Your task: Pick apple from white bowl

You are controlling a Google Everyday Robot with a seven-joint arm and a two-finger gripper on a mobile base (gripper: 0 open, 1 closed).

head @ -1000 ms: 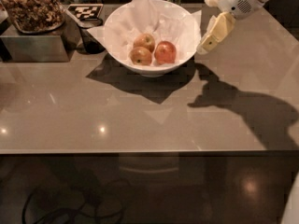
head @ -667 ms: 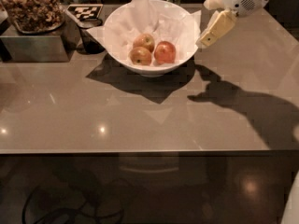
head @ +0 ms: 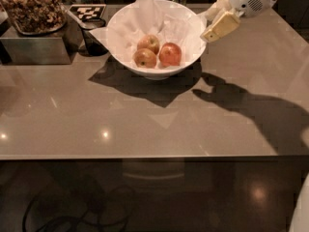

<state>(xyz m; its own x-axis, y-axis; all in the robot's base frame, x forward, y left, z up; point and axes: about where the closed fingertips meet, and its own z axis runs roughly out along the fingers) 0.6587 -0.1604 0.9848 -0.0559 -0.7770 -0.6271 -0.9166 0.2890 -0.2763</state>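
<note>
We find the apple [head: 170, 54] in the white bowl [head: 160, 72] on the desk [head: 145, 124], touching two yellower apples [head: 146, 58]. The gripper [head: 210, 25] hangs just beside the bowl's right rim, jaws apart and empty.

A single camera view looks down at a steep slant from high on the near side of the table [head: 159, 124], facing its far edge. It stands fairly close: the tabletop fills the upper two thirds of the frame, and dark floor [head: 145, 197] lies below the near edge. The white bowl [head: 159, 72] sits upper centre. The gripper [head: 215, 25] hangs at upper right, just beside the bowl's right rim.
</note>
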